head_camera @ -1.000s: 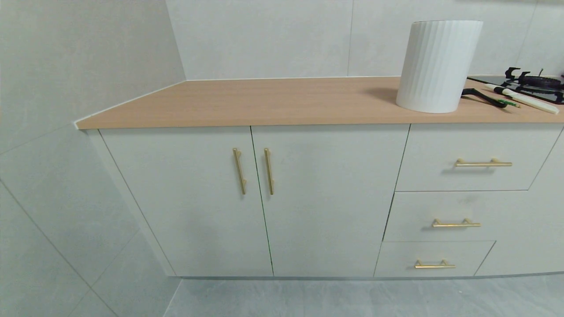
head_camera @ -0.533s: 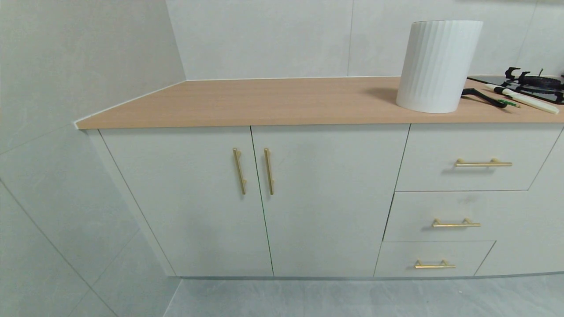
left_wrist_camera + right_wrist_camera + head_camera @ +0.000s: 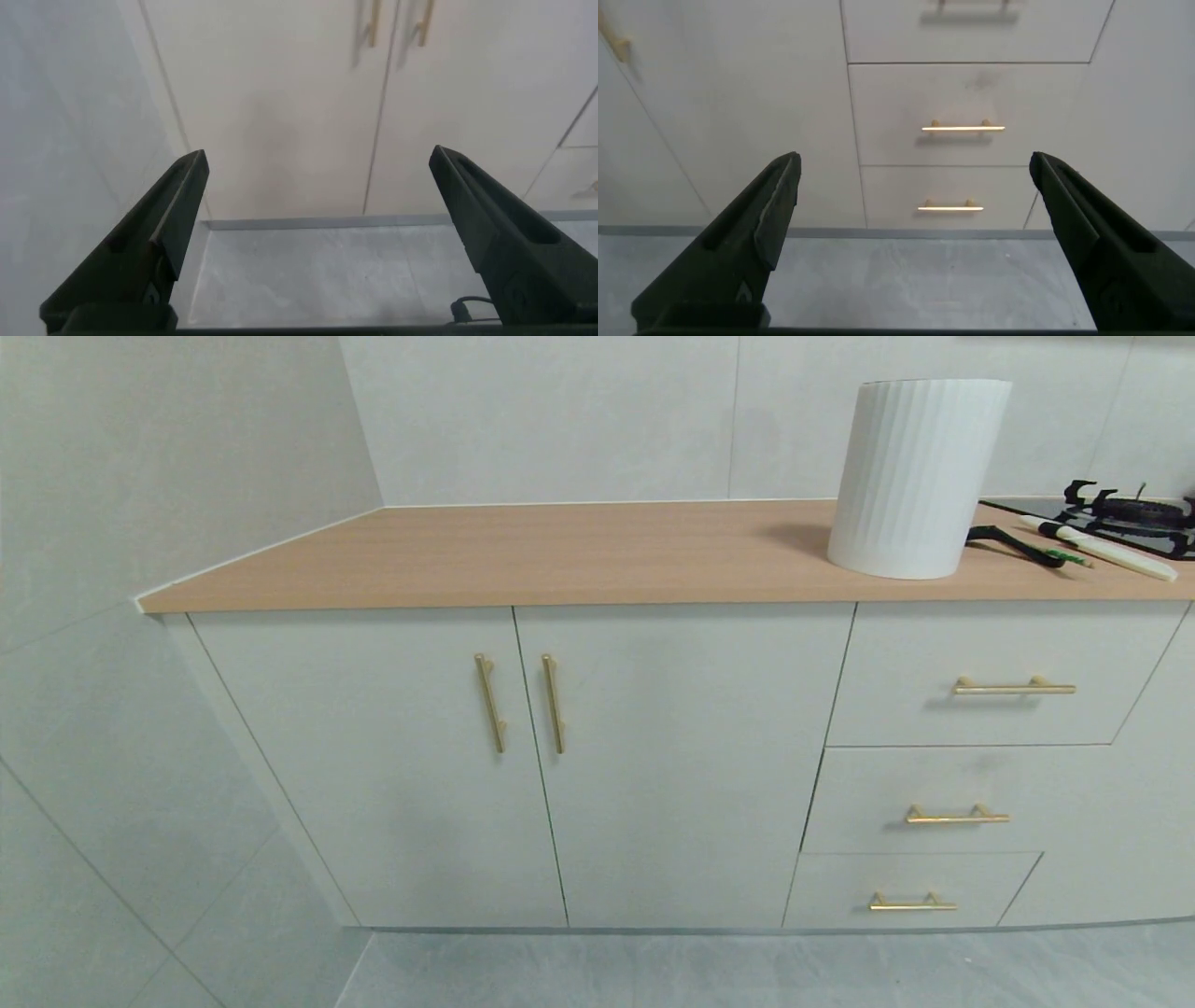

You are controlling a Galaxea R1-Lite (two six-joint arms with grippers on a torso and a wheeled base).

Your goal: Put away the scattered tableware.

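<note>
Head view, looking down for you: a wooden counter runs along a tiled wall. Below it are pale cabinet doors with two upright gold handles side by side, and to their right three stacked drawers. Near the counter's right end a tall white ribbed container stands upright. The scattered tableware lies on the counter just right of it: a black-handled utensil close against the container's base, and a long white-handled utensil slanting beside a black stove burner. In the left wrist view, your left end effector has its fingers spread wide, with the doors and floor between them. In the right wrist view, your right end effector is equally wide apart, facing the drawers.
</note>
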